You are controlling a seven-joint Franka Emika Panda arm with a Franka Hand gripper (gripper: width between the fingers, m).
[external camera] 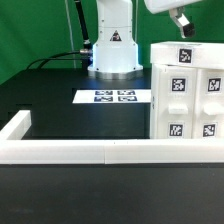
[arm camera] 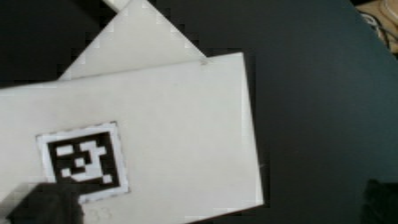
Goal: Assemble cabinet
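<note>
The cabinet is a white boxy build of tagged panels, standing upright on the black table at the exterior view's right. My gripper hangs just above its top far edge. In the wrist view the cabinet's white top panel fills most of the picture, with one square tag on it. My gripper looks down on that panel. A dark fingertip shows next to the tag and the other fingertip lies far off past the panel's edge. The jaws stand wide apart with nothing held.
The marker board lies flat mid-table in front of the robot base. A long low white border rail runs along the front edge and turns back at the exterior view's left. Cables lie behind the base.
</note>
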